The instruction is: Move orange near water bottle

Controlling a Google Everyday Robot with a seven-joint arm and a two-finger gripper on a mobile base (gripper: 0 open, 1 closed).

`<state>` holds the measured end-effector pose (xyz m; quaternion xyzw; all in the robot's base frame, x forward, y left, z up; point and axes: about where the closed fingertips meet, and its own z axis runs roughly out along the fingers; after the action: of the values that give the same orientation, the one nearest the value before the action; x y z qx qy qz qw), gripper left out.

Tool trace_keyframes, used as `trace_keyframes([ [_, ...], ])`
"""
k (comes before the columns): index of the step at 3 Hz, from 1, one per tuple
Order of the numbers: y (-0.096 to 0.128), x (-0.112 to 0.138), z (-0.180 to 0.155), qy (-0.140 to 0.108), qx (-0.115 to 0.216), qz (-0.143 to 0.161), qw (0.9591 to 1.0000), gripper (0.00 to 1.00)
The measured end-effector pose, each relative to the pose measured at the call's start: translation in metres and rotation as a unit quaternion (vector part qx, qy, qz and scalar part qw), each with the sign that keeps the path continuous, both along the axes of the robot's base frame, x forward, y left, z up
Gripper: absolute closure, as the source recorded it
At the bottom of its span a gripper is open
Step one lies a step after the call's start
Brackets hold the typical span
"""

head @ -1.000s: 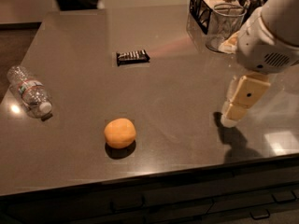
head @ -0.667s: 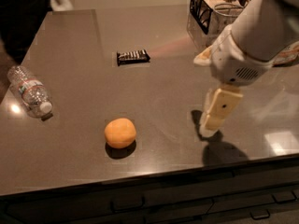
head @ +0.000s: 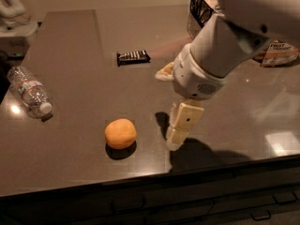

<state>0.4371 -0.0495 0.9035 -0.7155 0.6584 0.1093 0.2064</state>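
Observation:
The orange (head: 120, 133) lies on the dark table (head: 75, 60) near its front edge. The water bottle (head: 30, 92) lies on its side at the table's left edge, white cap toward the front. My gripper (head: 180, 130) hangs from the white arm just right of the orange, close above the table and not touching the fruit. Both cream fingers show.
A dark candy bar (head: 133, 56) lies behind the orange at mid table. A black wire basket (head: 202, 6) stands at the back right, with a snack bag (head: 278, 52) beside it. The table's front edge runs just below the orange and gripper.
The arm has swung left across the table, bringing the gripper from the right side to just right of the orange. The orange and the bottle have not moved.

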Motion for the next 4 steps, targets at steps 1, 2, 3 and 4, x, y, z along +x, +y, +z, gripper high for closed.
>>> trace_keyframes([
  [1, 0.038, -0.009, -0.015, 0.008, 0.017, 0.044, 0.9989, 0.0],
  [2, 0.062, -0.018, -0.032, 0.021, 0.021, 0.068, 0.9972, 0.0],
  [3, 0.086, -0.035, -0.049, 0.042, 0.02, 0.099, 0.994, 0.02],
  [4, 0.099, -0.041, -0.053, 0.051, 0.015, 0.113, 0.9922, 0.25],
])
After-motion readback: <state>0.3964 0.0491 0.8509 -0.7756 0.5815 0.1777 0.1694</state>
